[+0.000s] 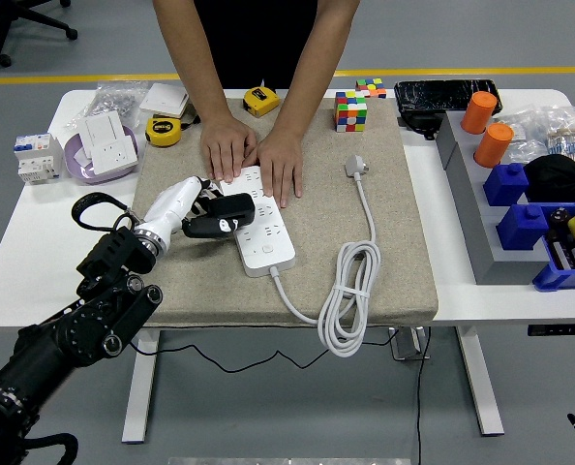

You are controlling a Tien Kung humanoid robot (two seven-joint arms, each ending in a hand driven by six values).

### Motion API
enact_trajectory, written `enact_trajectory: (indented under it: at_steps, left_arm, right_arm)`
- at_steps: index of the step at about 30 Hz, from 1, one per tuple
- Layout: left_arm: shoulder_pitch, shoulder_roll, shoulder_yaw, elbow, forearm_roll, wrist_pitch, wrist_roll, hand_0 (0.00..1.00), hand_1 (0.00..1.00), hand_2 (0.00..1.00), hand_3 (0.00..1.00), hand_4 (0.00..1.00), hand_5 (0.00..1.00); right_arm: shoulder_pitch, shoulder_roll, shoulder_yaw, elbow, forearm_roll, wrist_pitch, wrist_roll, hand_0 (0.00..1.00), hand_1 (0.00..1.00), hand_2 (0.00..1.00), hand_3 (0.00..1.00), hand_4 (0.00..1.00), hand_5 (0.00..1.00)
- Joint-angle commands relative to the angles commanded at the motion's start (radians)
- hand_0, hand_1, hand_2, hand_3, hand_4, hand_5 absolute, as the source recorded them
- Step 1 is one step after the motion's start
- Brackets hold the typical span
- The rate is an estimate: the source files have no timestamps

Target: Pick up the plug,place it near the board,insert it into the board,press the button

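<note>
Currently, head view, one moment.
Left hand (pixel 198 207): left of frame centre, fingers curled around the black blocky plug (pixel 222 214); grip closed on it.
Plug position: over the left edge of the white multi-socket power strip (pixel 262 219), touching or just above it; seating cannot be told.
Power strip: lies on the beige fabric mat (pixel 394 242), centre of frame; its white coiled cable (pixel 348 291) trails toward lower right.
Person's hands (pixel 252 155): both flat, palms down on the strip's far end, upper centre.
Right hand: out of frame.
Background: multicoloured puzzle cube (pixel 348 110) at the mat's upper edge.
</note>
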Motion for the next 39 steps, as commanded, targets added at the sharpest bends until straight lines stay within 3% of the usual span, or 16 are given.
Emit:
enact_trajectory:
  at_steps: [2,3,8,9,20,21,24,26,27,30,32,33,38,39]
  left_arm:
    - [-0.002,0.0,-0.002,-0.007,0.041,-0.016,0.013,0.684,0.735,0.591,0.524,0.949,0.289]
    - [-0.003,0.0,-0.003,-0.01,0.055,-0.021,0.017,0.926,0.976,0.889,0.847,0.998,0.464]
    - [-0.008,0.0,-0.012,-0.023,0.128,-0.032,0.032,0.926,0.976,0.889,0.847,0.998,0.464]
    - [-0.009,0.0,-0.013,-0.025,0.134,-0.031,0.033,0.998,0.998,0.998,0.998,0.998,0.546]
    - [-0.012,0.0,-0.029,-0.048,0.134,-0.01,0.029,0.998,0.998,0.998,0.998,0.998,0.572]
    - [-0.011,0.0,-0.032,-0.051,0.132,-0.009,0.028,0.998,0.998,0.998,0.998,0.998,0.681]
    - [-0.003,0.0,-0.051,-0.082,0.125,0.004,0.028,0.998,0.998,0.998,0.998,0.998,0.681]
    - [0.01,0.0,-0.068,-0.112,0.093,0.038,0.017,0.998,0.998,0.998,0.998,0.998,0.681]
    - [0.022,0.0,-0.081,-0.134,0.063,0.063,0.004,0.998,0.998,0.998,0.995,0.998,0.919]
    - [0.062,0.0,-0.111,-0.206,-0.059,0.131,-0.036,0.998,0.998,0.998,0.995,0.998,0.919]
    - [0.099,0.0,-0.124,-0.262,-0.128,0.153,-0.071,0.998,0.998,0.998,0.995,0.998,0.919]
    - [0.122,0.0,-0.129,-0.3,-0.173,0.157,-0.093,0.998,0.998,0.998,0.978,0.998,0.998]
    - [0.226,0.0,-0.188,-0.464,-0.381,0.133,-0.156,0.998,0.998,0.998,0.978,0.998,0.998]
    - [0.25,0.0,-0.21,-0.503,-0.427,0.125,-0.163,0.956,0.998,0.975,0.975,0.998,0.998]
  right_arm:
    - [-0.001,0.0,0.0,0.0,0.0,0.001,0.0,0.935,0.899,0.85,0.872,0.998,0.998]
    - [-0.001,0.0,0.0,0.0,-0.001,0.001,0.0,0.935,0.9,0.85,0.871,0.998,0.998]
    - [-0.004,0.0,0.0,0.0,-0.002,0.002,0.0,0.935,0.9,0.85,0.871,0.998,0.998]
    - [-0.003,0.0,-0.001,0.0,-0.002,0.002,0.0,0.935,0.9,0.85,0.872,0.998,0.998]
    - [-0.001,-0.001,-0.009,0.0,0.002,0.004,0.001,0.934,0.899,0.85,0.872,0.998,0.998]
    - [-0.001,-0.001,-0.009,0.0,0.002,0.004,0.001,0.935,0.898,0.85,0.87,0.998,0.998]
    - [-0.002,0.0,-0.008,0.0,0.001,0.004,0.0,0.935,0.898,0.85,0.87,0.998,0.998]
    - [-0.003,0.002,-0.008,0.0,0.002,0.004,0.001,0.935,0.898,0.85,0.87,0.998,0.998]
    - [-0.003,0.003,-0.008,0.0,0.002,0.004,0.001,0.936,0.898,0.849,0.871,0.998,0.998]
    - [-0.004,0.005,-0.006,0.0,0.002,0.003,0.001,0.936,0.898,0.849,0.871,0.998,0.998]
    - [-0.006,0.007,-0.002,0.0,0.0,0.003,0.0,0.936,0.898,0.849,0.871,0.998,0.998]
    - [-0.007,0.008,0.003,0.0,-0.003,0.003,-0.001,0.935,0.898,0.849,0.869,0.998,0.998]
    - [-0.013,0.013,0.011,0.0,-0.005,0.003,-0.001,0.935,0.898,0.849,0.869,0.998,0.998]
    - [-0.014,0.014,0.014,0.0,-0.006,0.002,-0.001,0.934,0.898,0.849,0.87,0.998,0.998]
